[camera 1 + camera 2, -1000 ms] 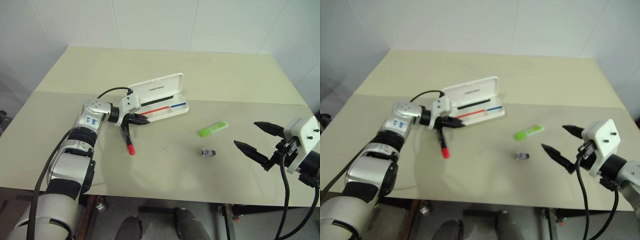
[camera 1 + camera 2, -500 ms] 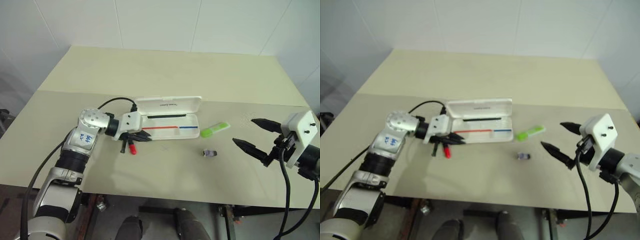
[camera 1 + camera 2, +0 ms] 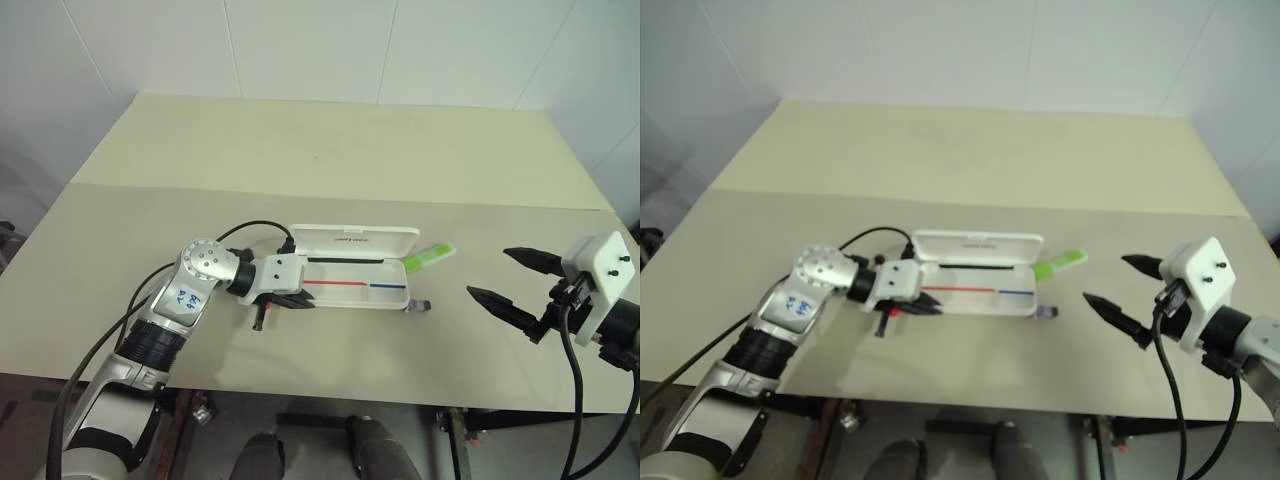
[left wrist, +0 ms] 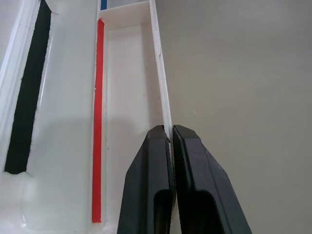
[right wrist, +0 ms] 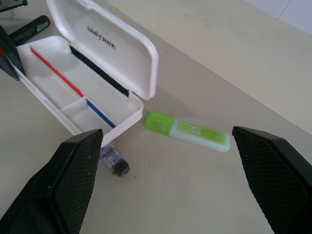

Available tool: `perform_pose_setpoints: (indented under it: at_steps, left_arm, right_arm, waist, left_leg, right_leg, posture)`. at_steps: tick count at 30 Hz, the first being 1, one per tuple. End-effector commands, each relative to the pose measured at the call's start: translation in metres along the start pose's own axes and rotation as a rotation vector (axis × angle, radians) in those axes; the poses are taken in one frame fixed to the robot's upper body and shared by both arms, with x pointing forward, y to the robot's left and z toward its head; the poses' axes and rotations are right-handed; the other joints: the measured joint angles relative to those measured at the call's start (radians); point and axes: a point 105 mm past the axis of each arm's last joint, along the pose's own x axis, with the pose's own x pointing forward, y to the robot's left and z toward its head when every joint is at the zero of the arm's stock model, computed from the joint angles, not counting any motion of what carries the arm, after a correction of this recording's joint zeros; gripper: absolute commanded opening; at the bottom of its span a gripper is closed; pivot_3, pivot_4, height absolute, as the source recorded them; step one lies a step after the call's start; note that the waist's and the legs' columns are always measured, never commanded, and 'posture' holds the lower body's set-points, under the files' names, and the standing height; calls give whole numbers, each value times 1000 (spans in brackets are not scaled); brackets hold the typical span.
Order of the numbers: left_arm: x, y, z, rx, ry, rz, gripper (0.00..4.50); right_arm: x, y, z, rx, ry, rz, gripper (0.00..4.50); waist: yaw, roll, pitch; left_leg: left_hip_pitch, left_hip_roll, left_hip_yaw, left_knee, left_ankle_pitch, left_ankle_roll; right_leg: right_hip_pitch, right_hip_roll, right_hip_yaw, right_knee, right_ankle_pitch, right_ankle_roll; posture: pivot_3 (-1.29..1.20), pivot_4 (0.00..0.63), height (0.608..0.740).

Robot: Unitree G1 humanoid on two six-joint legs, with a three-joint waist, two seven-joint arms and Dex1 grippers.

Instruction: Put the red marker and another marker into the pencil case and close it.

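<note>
The white pencil case [image 3: 355,285] lies open in the middle of the table, lid [image 3: 355,241] tipped back, a thin red and a thin blue line inside. My left gripper [image 3: 305,302] is shut on the case's front wall [image 4: 161,92] at its left end. The red marker [image 5: 30,29] lies on the table just left of the case, mostly hidden under the left gripper in the head views. The light-green marker [image 3: 428,258] rests against the case's right far corner. My right gripper [image 3: 488,272] hangs open to the right of it, holding nothing.
A small grey-purple object [image 3: 420,305] sits at the case's near right corner. The beige table [image 3: 300,150] stretches wide behind the case, and its front edge runs close below both grippers.
The left gripper has dragged the open case to the right and toward me, up against the green marker and the small object. The red marker now lies by the case's left end. The right gripper stayed put.
</note>
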Motion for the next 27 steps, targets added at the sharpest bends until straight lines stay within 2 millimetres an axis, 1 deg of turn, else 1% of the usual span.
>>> perform_pose_setpoints:
  at_steps: [1,5,15,19,24,27]
  left_arm:
    - [-7,4,5,44,11,24,30]
    - [-9,2,3,48,18,27,30]
    - [-6,1,-1,81,12,23,30]
    - [-7,0,-1,76,10,18,1072]
    - [-9,-2,0,64,-2,8,2653]
    - [-12,-5,3,59,-17,1,3707]
  right_arm:
    - [-5,-1,12,-38,-35,-20,4500]
    - [-6,-1,12,-36,-34,-25,4500]
    - [-3,-1,12,-35,-35,-21,4500]
    - [-3,-1,12,-34,-35,-21,4500]
    - [-2,-2,12,-37,-35,-21,4500]
    - [-1,-2,12,-37,-36,-20,4500]
  waist:
    - [0,0,0]
    - [0,0,0]
    - [0,0,0]
    - [0,0,0]
    - [0,0,0]
    - [-1,0,0]
  left_leg:
    - [0,0,0,0,0,0]
    - [0,0,0,0,0,0]
    - [0,0,0,0,0,0]
    - [0,0,0,0,0,0]
    - [0,0,0,0,0,0]
    - [0,0,0,0,0,0]
  right_leg:
    - [0,0,0,0,0,0]
    - [0,0,0,0,0,0]
    - [0,0,0,-1,0,0]
    - [0,0,0,-1,0,0]
    - [0,0,0,-1,0,0]
    - [0,0,0,-1,0,0]
  posture:
    - [0,150,740]
    - [0,150,740]
    - [0,150,740]
    - [0,150,740]
    - [0,150,740]
    - [0,150,740]
